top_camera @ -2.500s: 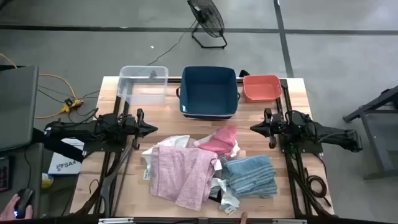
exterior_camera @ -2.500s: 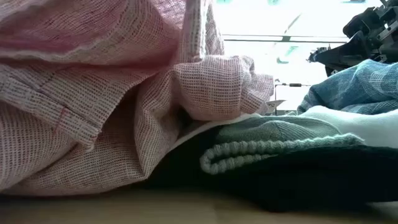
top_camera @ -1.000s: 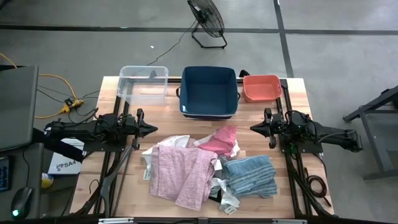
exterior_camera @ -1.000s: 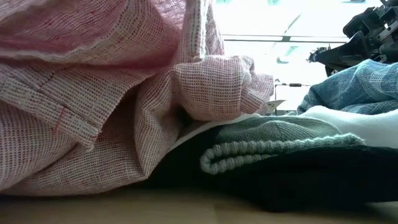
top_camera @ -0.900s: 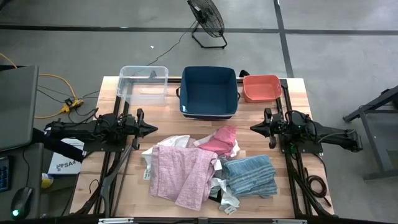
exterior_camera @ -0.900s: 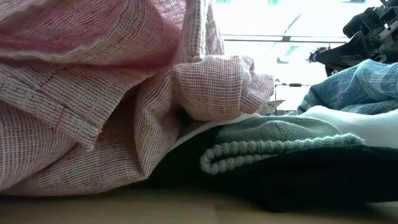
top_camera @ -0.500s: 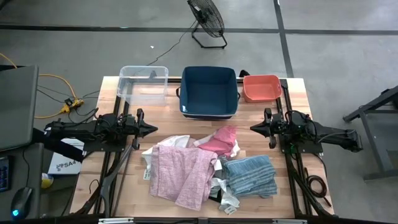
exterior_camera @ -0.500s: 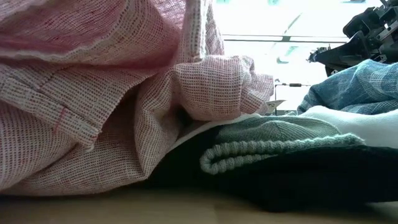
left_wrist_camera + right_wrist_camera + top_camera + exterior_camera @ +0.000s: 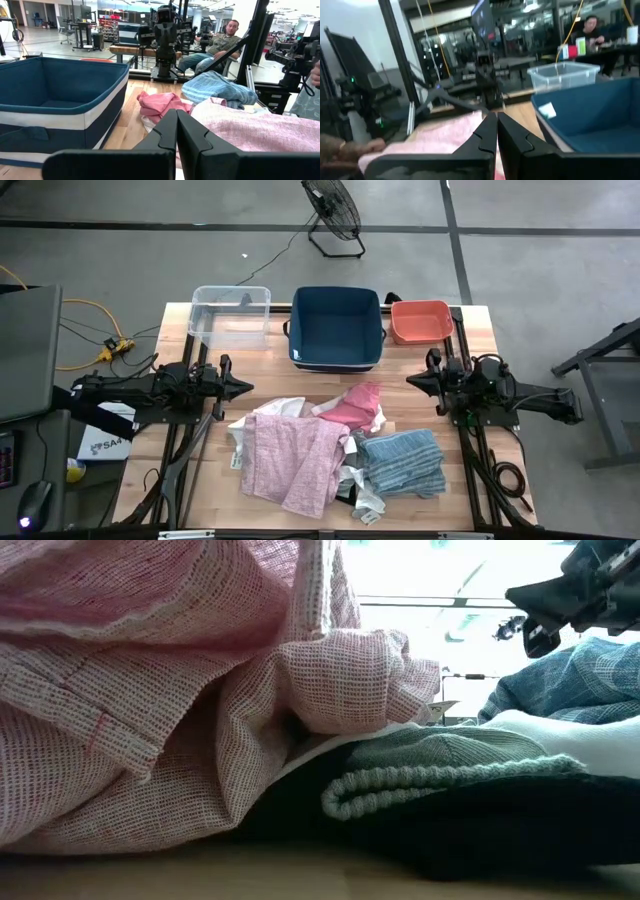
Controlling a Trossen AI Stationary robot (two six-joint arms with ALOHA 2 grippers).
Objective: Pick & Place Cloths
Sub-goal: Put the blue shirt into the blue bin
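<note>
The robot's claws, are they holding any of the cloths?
No. The left gripper and right gripper are both shut on nothing, beside the pile of cloths.

1. Both arms are dark — black to charcoal all over — built of chunky, blocky segments.
2. The left gripper (image 9: 243,389) ends in two flat black fingers that taper to a narrow tip.
3. In the left wrist view its fingers (image 9: 167,135) look matte and angular, with stepped, faceted outer edges; a broad black bar crosses beneath them.
4. The right gripper (image 9: 411,383) has the same pointed black shape, behind it a bulkier wrist block.
5. In the right wrist view its fingers (image 9: 489,132) are matte black with notched edges.
6. In the low view that gripper (image 9: 518,594) is a jagged dark silhouette — ribbed, with small protruding knobs.
</note>
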